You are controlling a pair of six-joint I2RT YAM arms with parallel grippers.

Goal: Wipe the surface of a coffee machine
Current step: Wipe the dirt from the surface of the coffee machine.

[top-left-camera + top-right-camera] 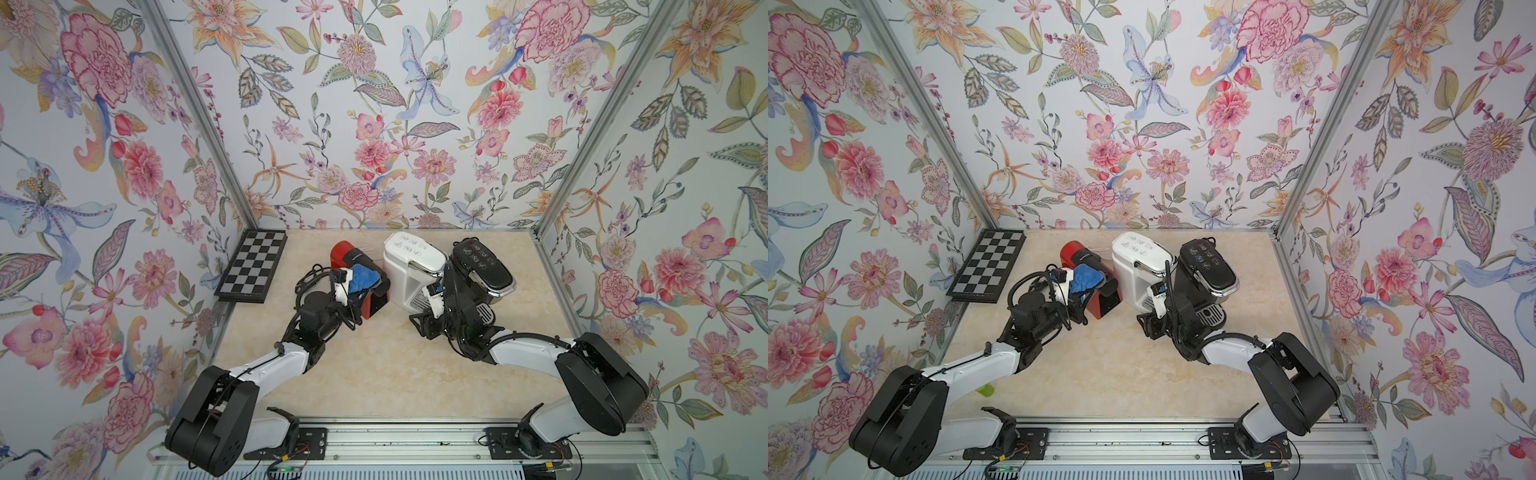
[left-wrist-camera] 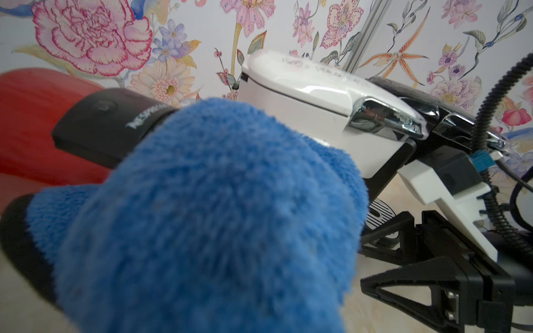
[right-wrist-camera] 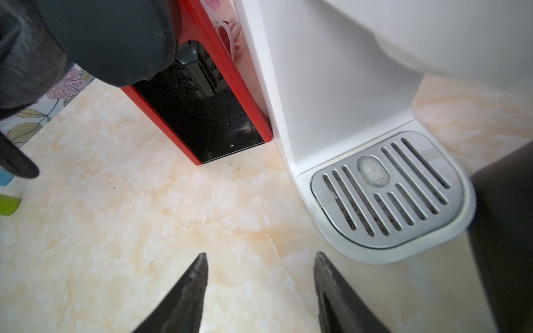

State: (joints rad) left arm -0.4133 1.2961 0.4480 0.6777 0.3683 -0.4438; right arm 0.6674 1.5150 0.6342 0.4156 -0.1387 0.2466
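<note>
Left gripper (image 1: 352, 290) clenched on fluffy blue cloth (image 1: 365, 278) atop red-black coffee machine (image 1: 341, 252). Right gripper (image 3: 260, 255) released, empty.

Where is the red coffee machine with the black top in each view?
Top view: red plastic coffee machine with black top, left of centre, by back wall.
Top view: red machine, slightly further left.
Left wrist: red machine, picture's left edge, behind blue fluffy cloth.
Right wrist: red machine, picture's upper middle.
Shared landmark: white coffee machine beside it.
</note>
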